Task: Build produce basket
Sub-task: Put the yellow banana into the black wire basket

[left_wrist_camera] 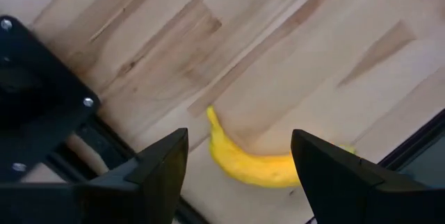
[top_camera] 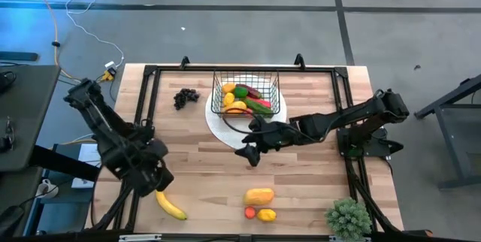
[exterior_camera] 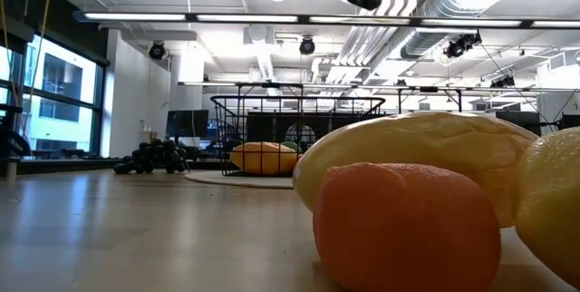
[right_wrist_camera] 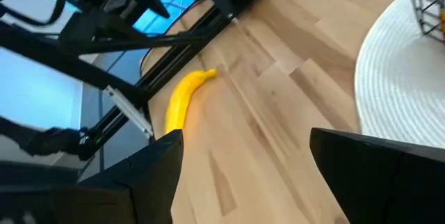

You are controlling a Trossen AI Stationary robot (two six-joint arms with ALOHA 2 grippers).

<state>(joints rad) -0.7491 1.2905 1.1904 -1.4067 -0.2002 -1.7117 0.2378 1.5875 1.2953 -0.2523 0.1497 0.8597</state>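
**Two open grippers, one banana waiting**

The left gripper [top_camera: 159, 182] hangs over the near left part of the table [top_camera: 203, 163]. Its two dark fingers [left_wrist_camera: 156, 161] stand apart and hold nothing. The yellow banana [left_wrist_camera: 254, 163] lies flat on the wood right under them, between the two fingers in the left wrist view, and nothing touches it.

The right gripper [top_camera: 249, 152] reaches toward the middle of the table, just near of the white round mat [top_camera: 225, 131]. Its fingers [right_wrist_camera: 156, 161] are spread wide and empty too. It is up in the air, not on the wood.

The black wire basket [top_camera: 246, 77] sits on the white mat at the far middle. Inside it are yellow, orange, green and red pieces [top_camera: 244, 99]. The dark grapes [top_camera: 185, 98] lie on the table just left of the basket.

Near the front edge lie an orange-yellow fruit [top_camera: 258, 195], a small red one [top_camera: 249, 213] and a small yellow one [top_camera: 266, 214], close together. A spiky green plant [top_camera: 347, 216] stands at the near right corner.
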